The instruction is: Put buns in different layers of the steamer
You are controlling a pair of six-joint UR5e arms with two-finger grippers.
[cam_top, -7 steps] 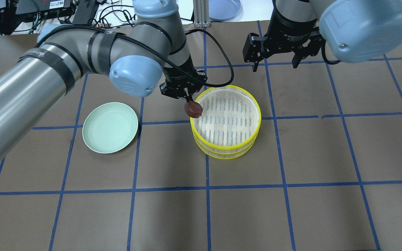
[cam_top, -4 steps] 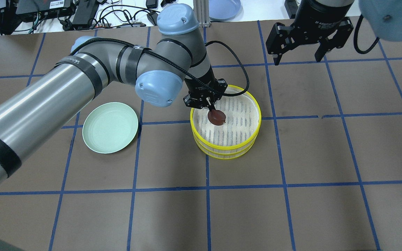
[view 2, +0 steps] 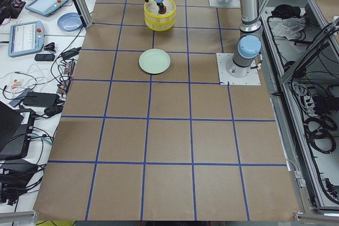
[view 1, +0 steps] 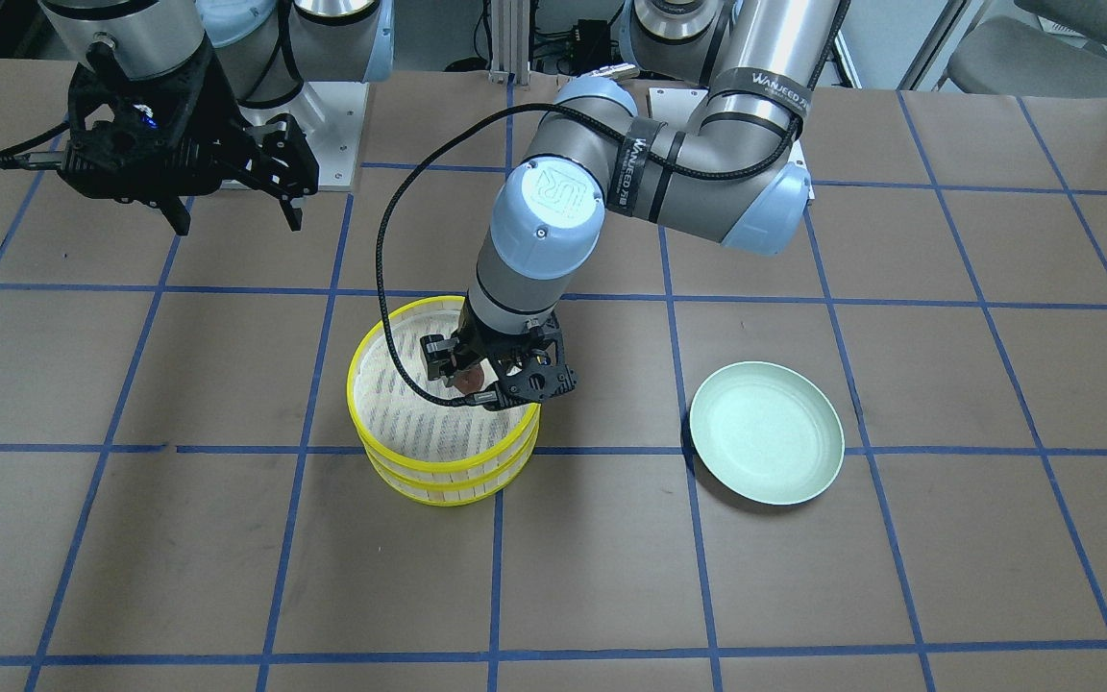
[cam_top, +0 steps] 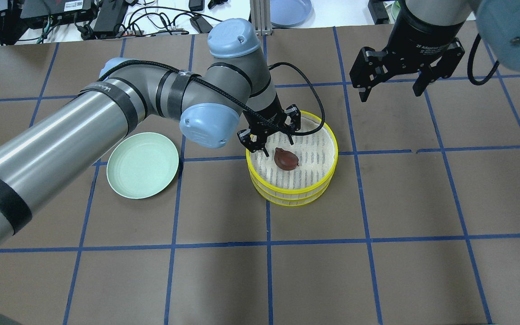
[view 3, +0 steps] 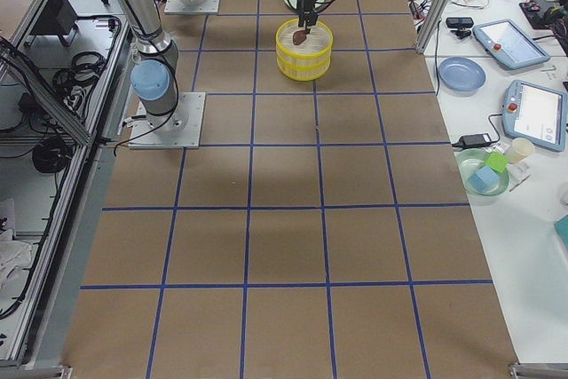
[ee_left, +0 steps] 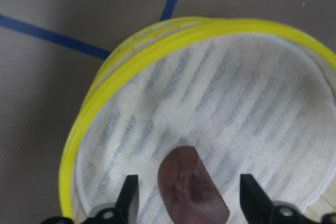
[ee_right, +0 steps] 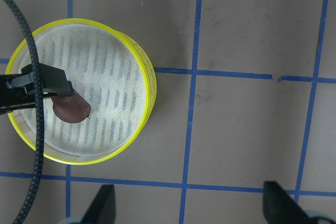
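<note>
Two yellow-rimmed steamer layers are stacked, the top one (cam_top: 335, 153) on the lower one (cam_top: 294, 201); they also show in the front view (view 1: 354, 389). The dark reddish-brown bun (cam_top: 286, 159) lies on the top layer's mesh, seen also in the left wrist view (ee_left: 191, 192) and the right wrist view (ee_right: 71, 107). My left gripper (cam_top: 279, 148) is open just above it, a finger (ee_left: 251, 198) on each side with gaps to the bun. My right gripper (cam_top: 391, 90) is open and empty, high over the table behind and right of the steamer. The cream-white bun is out of view.
An empty mint-green plate (cam_top: 142, 164) sits left of the steamer, also in the front view (view 1: 767, 445). The left arm's black cable (cam_top: 307, 90) loops over the steamer's far rim. Blue tape lines grid the brown table.
My left gripper carried the brown bun from the steamer's left rim in over the top layer, then opened and let it go onto the mesh. My right gripper drifted right.
</note>
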